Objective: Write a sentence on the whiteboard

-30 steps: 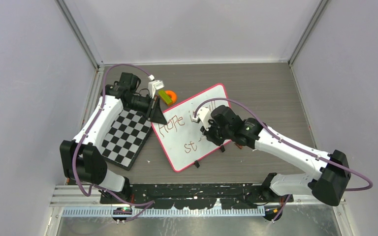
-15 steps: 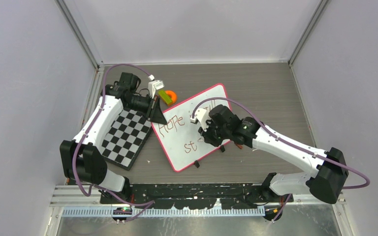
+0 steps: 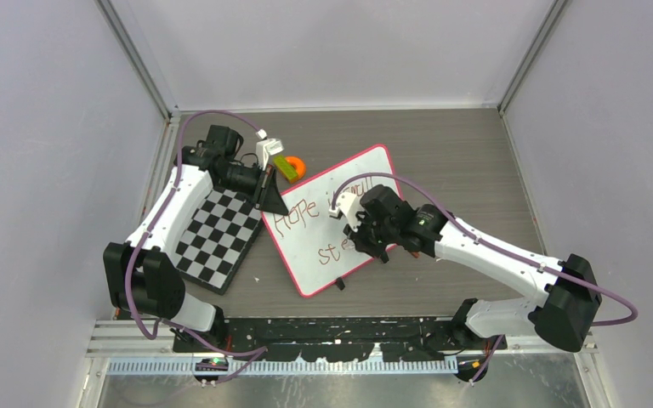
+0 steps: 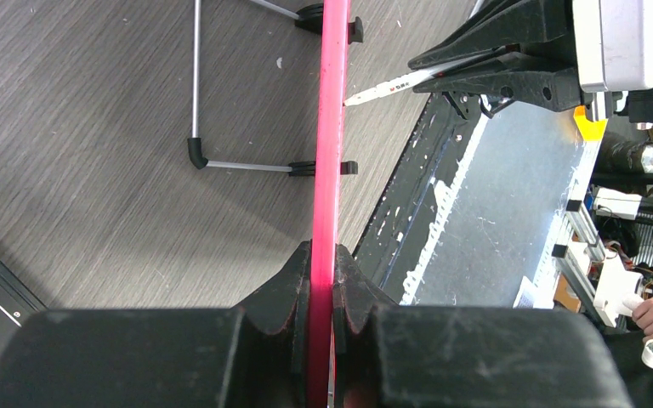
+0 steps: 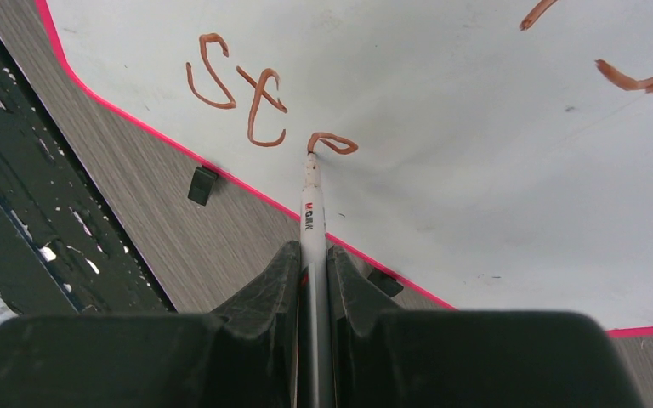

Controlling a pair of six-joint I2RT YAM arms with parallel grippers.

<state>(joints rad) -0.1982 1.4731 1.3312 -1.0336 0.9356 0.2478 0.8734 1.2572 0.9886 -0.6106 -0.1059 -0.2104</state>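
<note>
The whiteboard (image 3: 306, 255) lies tilted at the table's middle, white with a pink-red rim (image 4: 332, 127). My left gripper (image 3: 270, 202) is shut on its rim at the far left corner (image 4: 322, 280). My right gripper (image 3: 367, 240) is shut on a white marker (image 5: 310, 208) whose tip touches the board. The sentence (image 3: 299, 219) reads "Hope" and a partly hidden word on the first line. The second line (image 5: 247, 93) reads "st" with a part-drawn "e" after it at the marker tip. The right arm hides part of the first line.
A black-and-white checkerboard (image 3: 217, 238) lies left of the whiteboard. A green and orange object (image 3: 289, 166) sits behind the board near my left gripper. Two black clip feet (image 5: 202, 184) stand on the board's near edge. The black rail runs along the table's front edge (image 3: 323, 327).
My right gripper moved a little rightward along the second line with the marker. The lettering grew from "st" to "st" plus a part-drawn "e". The left arm has not moved.
</note>
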